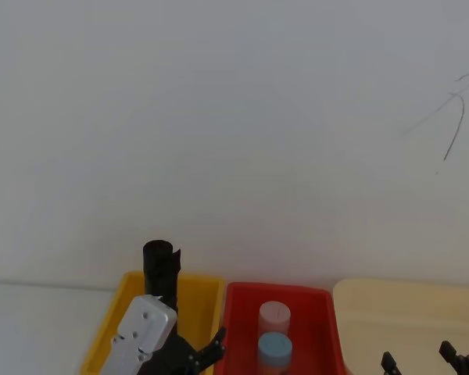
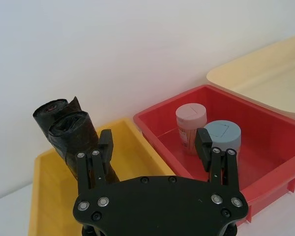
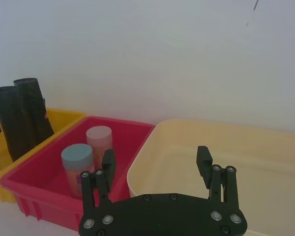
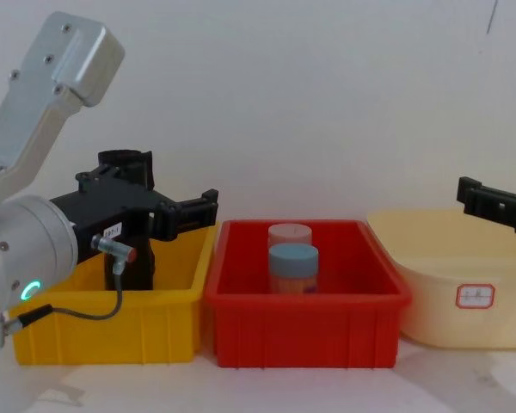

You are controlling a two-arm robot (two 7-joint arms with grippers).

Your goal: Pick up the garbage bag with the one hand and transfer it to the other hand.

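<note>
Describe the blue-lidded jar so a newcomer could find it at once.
Find the red bin, the middle of three in a row against the white wall. Two lidded jars stand inside it: the blue-lidded jar is nearer the robot, in front of the pink-lidded jar.

The garbage bag [image 2: 74, 135], a tall black roll of crinkled plastic, stands nearly upright in a yellow bin [image 2: 44, 182] at far left, beside its twin [image 2: 51, 112]. The left gripper [image 2: 154, 140] hovers just beside it with fingers [image 2: 105, 142] spread. The right gripper [image 3: 156, 156] is likewise spread, well to the right.
</note>
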